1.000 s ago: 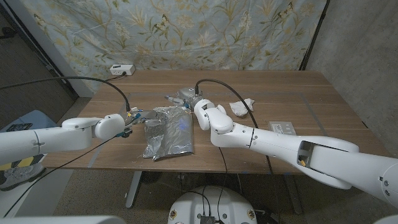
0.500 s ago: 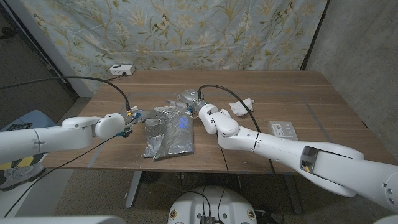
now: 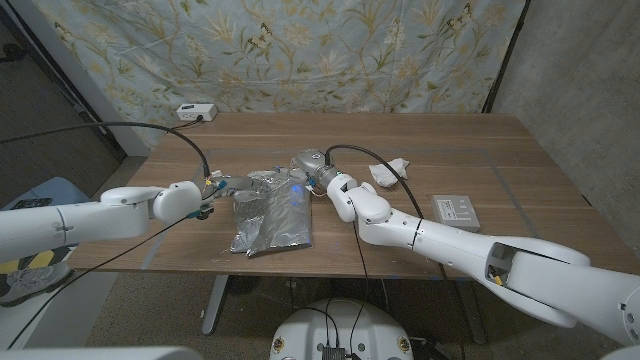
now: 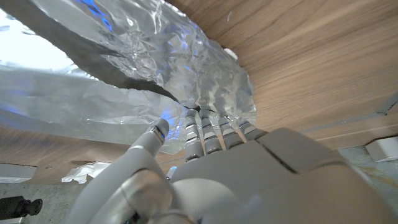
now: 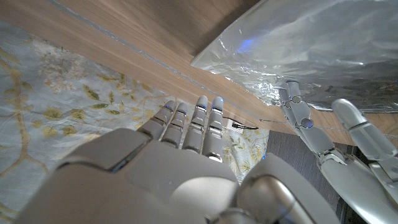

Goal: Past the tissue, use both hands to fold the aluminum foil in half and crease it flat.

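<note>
Right hand (image 3: 308,163) has moved down at the far edge of the crinkled aluminum foil (image 3: 268,222).

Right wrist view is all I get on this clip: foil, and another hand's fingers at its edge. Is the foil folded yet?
Observer: Not flat. The left wrist view shows the foil with one layer raised over another, a dark gap between them.
Operator: Does the left hand grip it?
Observer: The left hand's fingertips touch the foil's edge; a grip I cannot confirm.
Operator: Where is the tissue?
Observer: In the head view the tissue lies on the table, to the robot's right of the right hand, apart from the foil.
</note>
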{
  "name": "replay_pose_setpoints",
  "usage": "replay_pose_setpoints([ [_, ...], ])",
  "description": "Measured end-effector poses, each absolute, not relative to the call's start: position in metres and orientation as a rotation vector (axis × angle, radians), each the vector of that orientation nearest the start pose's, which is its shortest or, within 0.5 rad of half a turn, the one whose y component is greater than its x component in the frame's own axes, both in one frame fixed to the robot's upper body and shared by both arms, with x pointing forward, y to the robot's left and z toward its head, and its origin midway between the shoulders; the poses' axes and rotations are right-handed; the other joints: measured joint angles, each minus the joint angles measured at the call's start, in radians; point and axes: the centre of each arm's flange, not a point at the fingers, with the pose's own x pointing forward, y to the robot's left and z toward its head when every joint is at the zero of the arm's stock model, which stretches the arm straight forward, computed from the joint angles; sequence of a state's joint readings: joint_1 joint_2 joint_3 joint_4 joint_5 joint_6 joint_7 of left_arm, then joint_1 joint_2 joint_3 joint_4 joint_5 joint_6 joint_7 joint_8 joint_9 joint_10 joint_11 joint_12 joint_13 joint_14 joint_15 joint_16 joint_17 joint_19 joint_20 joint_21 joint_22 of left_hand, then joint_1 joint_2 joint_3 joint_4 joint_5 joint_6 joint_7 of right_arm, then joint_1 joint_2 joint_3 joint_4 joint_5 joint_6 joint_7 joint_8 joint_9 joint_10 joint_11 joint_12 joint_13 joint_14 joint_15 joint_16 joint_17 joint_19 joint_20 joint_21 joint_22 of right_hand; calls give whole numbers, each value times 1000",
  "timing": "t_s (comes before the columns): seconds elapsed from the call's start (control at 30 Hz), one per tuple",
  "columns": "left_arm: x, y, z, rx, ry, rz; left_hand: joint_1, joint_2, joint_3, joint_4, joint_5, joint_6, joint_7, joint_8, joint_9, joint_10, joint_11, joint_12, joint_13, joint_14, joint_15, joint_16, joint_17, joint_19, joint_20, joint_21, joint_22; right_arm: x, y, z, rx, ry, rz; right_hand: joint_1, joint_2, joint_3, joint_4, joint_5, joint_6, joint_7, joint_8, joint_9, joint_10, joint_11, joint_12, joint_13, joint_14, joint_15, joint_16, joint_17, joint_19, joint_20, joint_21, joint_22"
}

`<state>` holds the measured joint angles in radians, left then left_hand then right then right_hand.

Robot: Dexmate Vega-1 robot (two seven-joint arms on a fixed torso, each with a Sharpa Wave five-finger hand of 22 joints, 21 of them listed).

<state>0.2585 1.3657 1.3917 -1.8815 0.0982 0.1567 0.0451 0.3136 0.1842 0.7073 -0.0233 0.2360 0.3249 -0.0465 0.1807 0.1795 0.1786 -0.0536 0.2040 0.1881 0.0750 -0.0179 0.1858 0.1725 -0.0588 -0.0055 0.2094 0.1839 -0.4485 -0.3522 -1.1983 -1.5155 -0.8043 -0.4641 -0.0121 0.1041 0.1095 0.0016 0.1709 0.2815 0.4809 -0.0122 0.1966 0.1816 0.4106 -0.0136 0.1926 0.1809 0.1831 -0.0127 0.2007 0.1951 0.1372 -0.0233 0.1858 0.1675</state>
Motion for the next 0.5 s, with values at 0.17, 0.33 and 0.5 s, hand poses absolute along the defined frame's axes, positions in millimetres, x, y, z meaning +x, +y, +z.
replay_pose_setpoints([
  [0.17, 576, 328, -49, 1586, -283, -284, 0, 0, 0, 0, 0, 0, 0, -2, 0, 0, 0, 0, 1, 0, 0, 0, 0, 0, 0, 0, 0, 611, 37, -36, -1656, -745, 131, -8, -2, 4, -4, 0, 7, -4, 0, 0, 5, -1, 0, 0, 0, 0, 0, 0, 0, 0, 0, 0],
  [0.33, 576, 327, -49, 1583, -282, -285, 0, 0, 0, 0, 0, 0, 0, -3, 0, 0, 0, 0, 1, 0, 0, 0, 0, 0, 0, 0, 0, 616, 36, -40, -1657, -736, 142, -8, -2, 4, -4, 0, 7, -4, 0, 0, 10, 3, 0, 0, 0, 0, 0, 0, 0, 0, 0, 0],
  [0.5, 577, 327, -49, 1580, -280, -285, 0, 0, 0, 0, 0, -1, 0, -5, 0, 0, 0, 0, 0, 0, 0, 0, 0, 0, 0, 0, 0, 620, 35, -43, -1659, -726, 151, -9, -2, 10, -4, 0, 7, -4, 0, 0, 14, 0, 0, 0, 5, -5, 0, 0, 0, 0, 0, 0],
])
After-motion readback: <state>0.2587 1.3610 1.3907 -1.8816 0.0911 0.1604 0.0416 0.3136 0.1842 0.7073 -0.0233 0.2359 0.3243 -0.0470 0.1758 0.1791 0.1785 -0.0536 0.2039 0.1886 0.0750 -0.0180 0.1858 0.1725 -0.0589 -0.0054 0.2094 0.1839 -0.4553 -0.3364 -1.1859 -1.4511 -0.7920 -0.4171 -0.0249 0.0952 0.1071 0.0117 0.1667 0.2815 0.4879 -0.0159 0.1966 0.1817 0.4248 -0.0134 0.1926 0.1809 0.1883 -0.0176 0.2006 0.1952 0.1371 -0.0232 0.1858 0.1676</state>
